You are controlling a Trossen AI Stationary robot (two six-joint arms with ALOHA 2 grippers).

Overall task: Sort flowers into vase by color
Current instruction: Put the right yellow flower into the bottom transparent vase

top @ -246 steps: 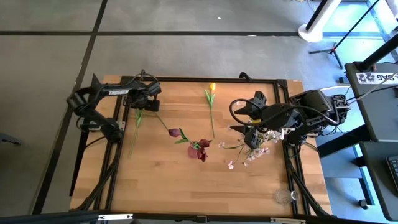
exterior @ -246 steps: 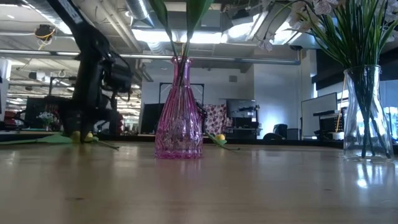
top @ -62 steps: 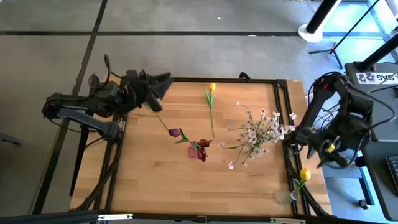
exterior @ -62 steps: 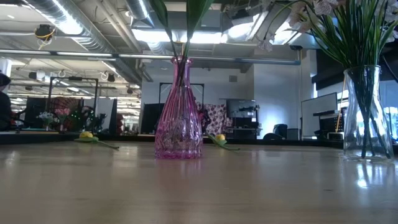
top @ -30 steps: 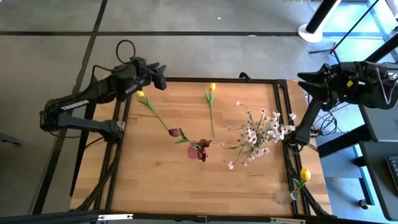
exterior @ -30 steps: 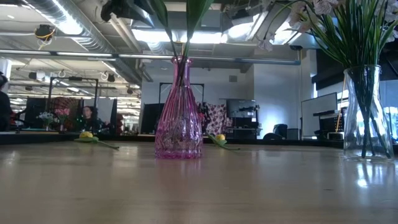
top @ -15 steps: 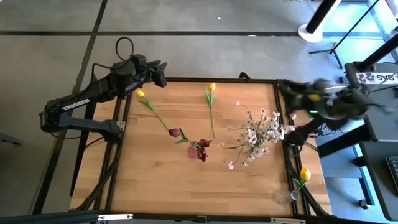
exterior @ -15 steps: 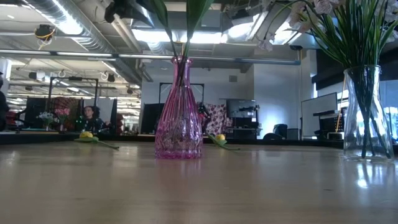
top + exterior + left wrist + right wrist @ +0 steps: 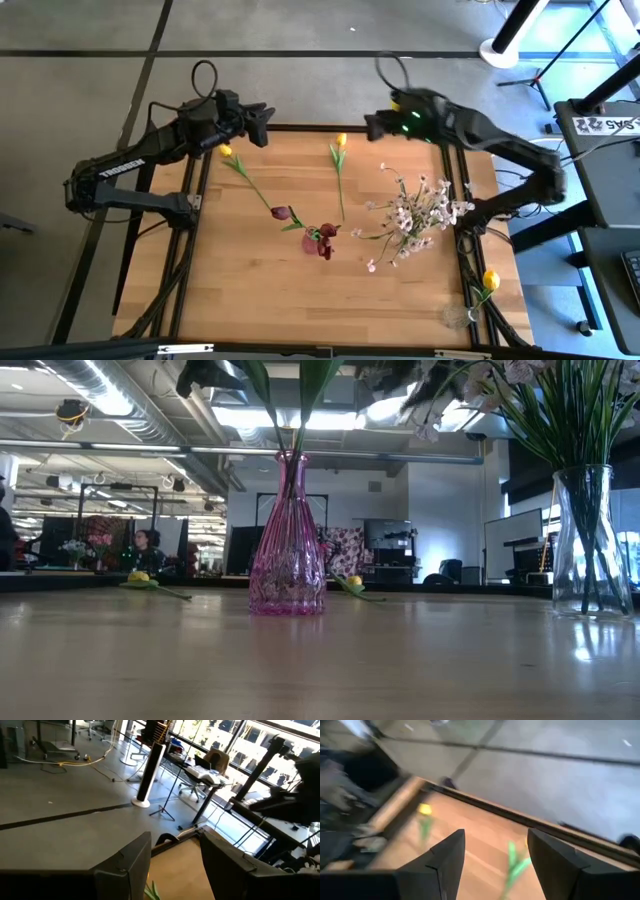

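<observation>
Overhead: left gripper hovers at the table's far-left corner, right gripper at the far edge; yellow tulips lie below them. Low view: pink vase holds green stems. Wrist views: both grippers' fingers spread, empty.

The right end effector, which a second ago was beyond the counter's right edge, has swung in over the far edge, near the yellow tulip lying there. The left end effector, raised since lifting off two seconds ago, has crept slightly rightward above the far left corner.
</observation>
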